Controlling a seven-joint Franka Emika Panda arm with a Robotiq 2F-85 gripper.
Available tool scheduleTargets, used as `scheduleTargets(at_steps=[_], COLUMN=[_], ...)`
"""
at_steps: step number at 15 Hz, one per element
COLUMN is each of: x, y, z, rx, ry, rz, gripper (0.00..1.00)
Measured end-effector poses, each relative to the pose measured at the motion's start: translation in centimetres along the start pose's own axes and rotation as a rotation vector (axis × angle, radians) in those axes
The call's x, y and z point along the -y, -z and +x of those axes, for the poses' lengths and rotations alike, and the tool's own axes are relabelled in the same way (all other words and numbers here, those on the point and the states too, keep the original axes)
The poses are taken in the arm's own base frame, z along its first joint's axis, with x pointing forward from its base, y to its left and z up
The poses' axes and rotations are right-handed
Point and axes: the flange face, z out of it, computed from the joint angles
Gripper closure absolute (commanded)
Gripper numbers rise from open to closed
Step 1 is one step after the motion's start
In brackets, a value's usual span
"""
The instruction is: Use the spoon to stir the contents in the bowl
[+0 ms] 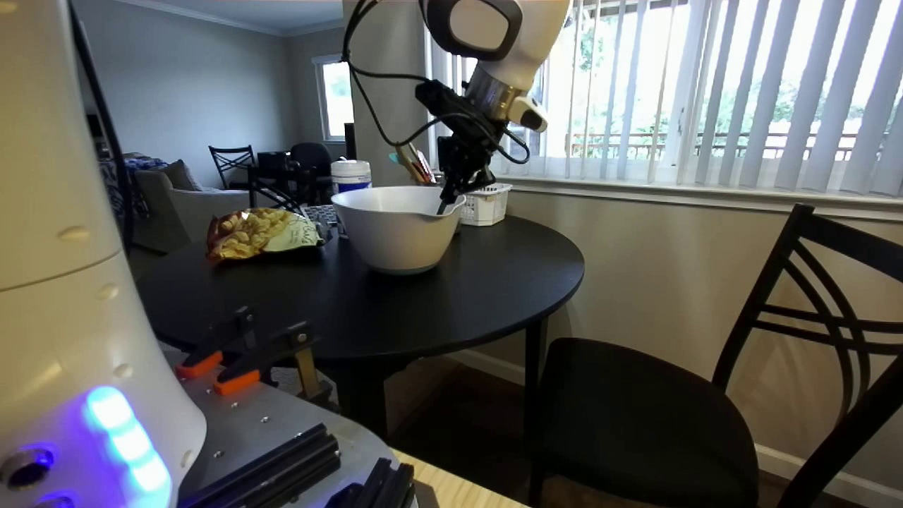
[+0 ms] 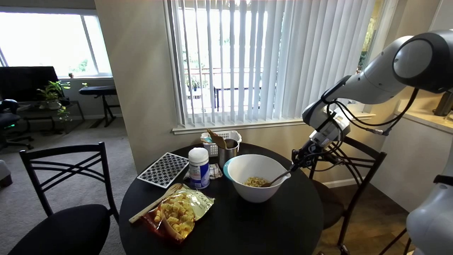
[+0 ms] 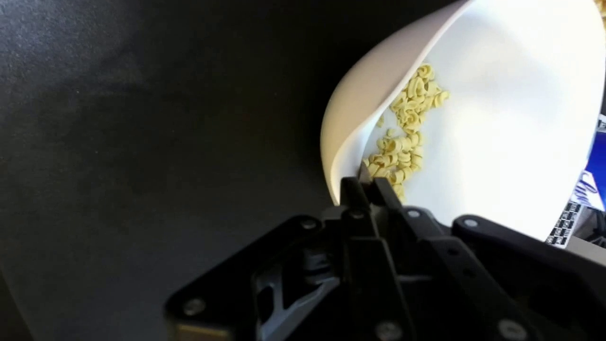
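Note:
The large white bowl (image 1: 395,236) stands on the black round table in both exterior views (image 2: 260,194); in the wrist view its inside (image 3: 502,128) fills the upper right. Small yellow pasta pieces (image 2: 254,182) lie in it, also seen in the wrist view (image 3: 409,137). The brown spoon (image 2: 279,178) leans over the rim, its head among the pasta. My gripper (image 2: 293,166) is shut on the spoon's handle end, just outside the bowl's rim; in an exterior view the gripper (image 1: 449,196) is over the spout. In the wrist view its fingertips (image 3: 369,184) mostly hide the spoon (image 3: 364,173).
An open pasta bag (image 2: 177,214) and a wooden utensil (image 2: 150,207) lie on the table (image 2: 226,230). A white-capped canister (image 2: 199,170), a metal utensil holder (image 2: 227,155), a white basket (image 1: 487,206) and a checkered board (image 2: 164,170) stand near the bowl.

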Motion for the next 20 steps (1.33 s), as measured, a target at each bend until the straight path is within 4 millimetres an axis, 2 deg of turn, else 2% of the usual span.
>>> scheduleTargets(at_steps=[3,7,9,12,16,20], x=[3.2,10.3,13.7,17.7,20.7,21.2], y=[2.2,5.8,6.8,7.4,6.8,4.6], z=[1.0,1.1,0.7,0.1,-0.4,-0.9], rx=[0.004,0.008,0.042,0.096,0.112,0.082], ry=[0.095,0.235,0.319,0.442,0.599,0.739], rz=[-0.095,-0.177,-0.189,-0.235,-0.347,-0.461], gripper=[0.95,0.95,0.95,0.95,0.95,0.95])
